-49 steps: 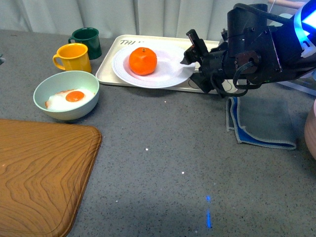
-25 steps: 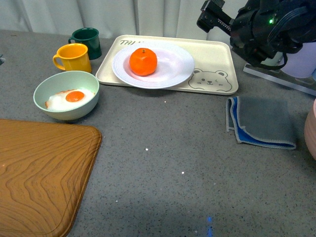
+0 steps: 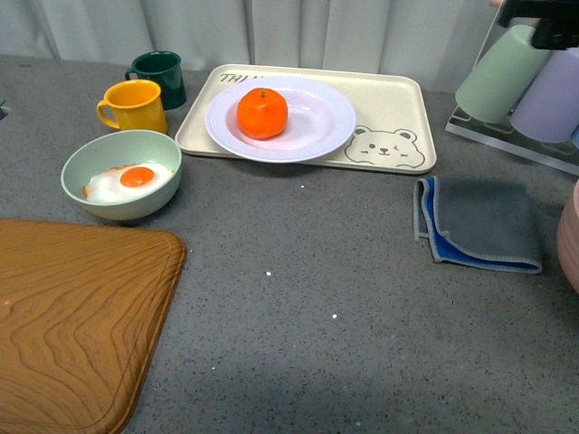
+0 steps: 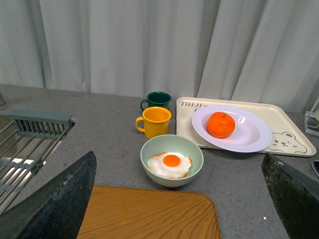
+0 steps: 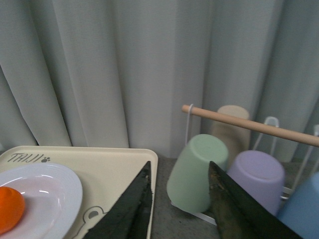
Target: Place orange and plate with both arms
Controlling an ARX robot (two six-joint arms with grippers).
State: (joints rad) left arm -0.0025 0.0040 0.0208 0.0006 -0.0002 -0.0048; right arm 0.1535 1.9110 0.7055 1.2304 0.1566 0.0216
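The orange (image 3: 262, 112) lies on the white plate (image 3: 326, 127), which rests on the left part of the beige bear tray (image 3: 398, 99) at the back of the table. The left wrist view shows the orange (image 4: 221, 124) and plate (image 4: 251, 138) far ahead. My left gripper (image 4: 178, 158) is open and holds nothing, high over the wooden board. My right gripper (image 5: 179, 167) is closing and holds nothing, raised beside the tray's right end, with the plate (image 5: 50, 191) and orange (image 5: 7, 209) off to one side. Only a dark bit of the right arm (image 3: 554, 23) shows in the front view.
A pale green bowl (image 3: 120, 172) with a fried egg, a yellow mug (image 3: 136, 104) and a dark green mug (image 3: 159, 77) stand left of the tray. A wooden board (image 3: 72, 316) fills the near left. A grey-blue cloth (image 3: 479, 221) and a rack of upturned cups (image 3: 507, 72) are on the right.
My right arm has drawn away from the plate's right rim, rising up and to the right until almost out of the front view. Plate and orange stayed put.
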